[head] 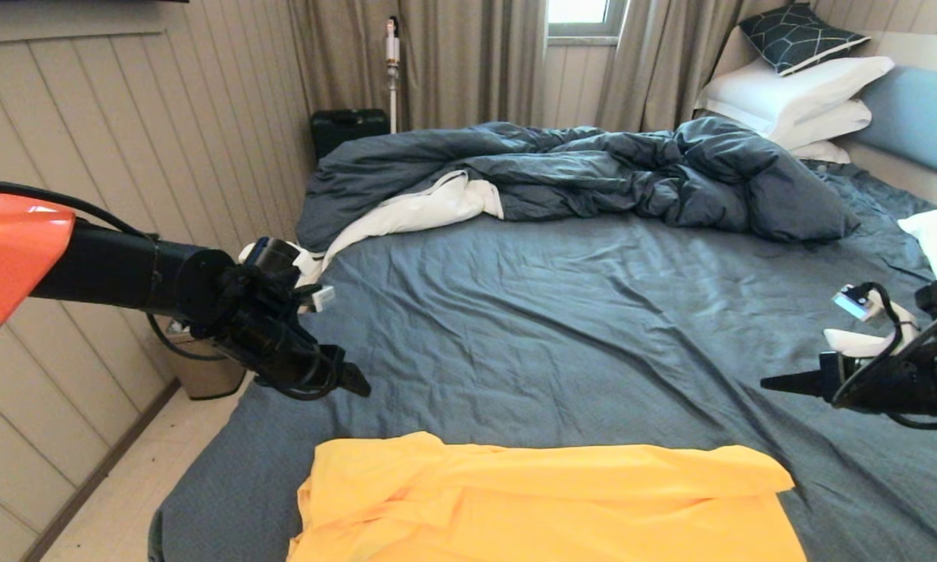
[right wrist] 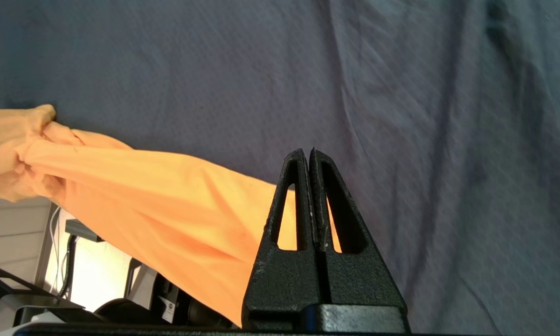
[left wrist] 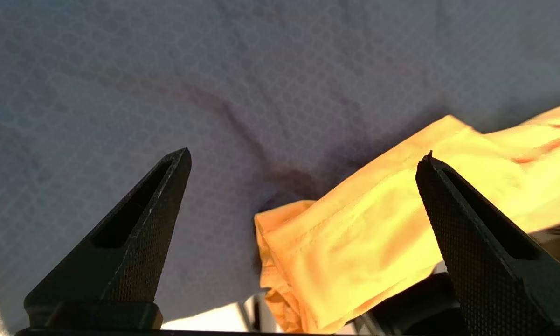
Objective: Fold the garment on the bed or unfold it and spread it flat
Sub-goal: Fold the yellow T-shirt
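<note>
The bright yellow garment [head: 546,503] lies folded across the near edge of the bed [head: 593,312], its plain side up; no lettering shows. My left gripper [head: 351,378] hovers open above the slate-blue sheet, just beyond the garment's left corner. In the left wrist view the gripper [left wrist: 306,154] holds nothing, and a hemmed yellow edge [left wrist: 363,233] lies below and between the fingers. My right gripper [head: 772,383] hangs to the right of the garment, shut and empty. Seen from the right wrist, that gripper [right wrist: 307,151] is above the sheet with the garment [right wrist: 168,200] off to one side.
A rumpled dark-blue duvet [head: 593,168] with white lining lies across the far half of the bed. White pillows [head: 796,94] lean on the light-blue headboard [head: 921,117]. A panelled wall, a bin [head: 203,375] and floor run along the left side.
</note>
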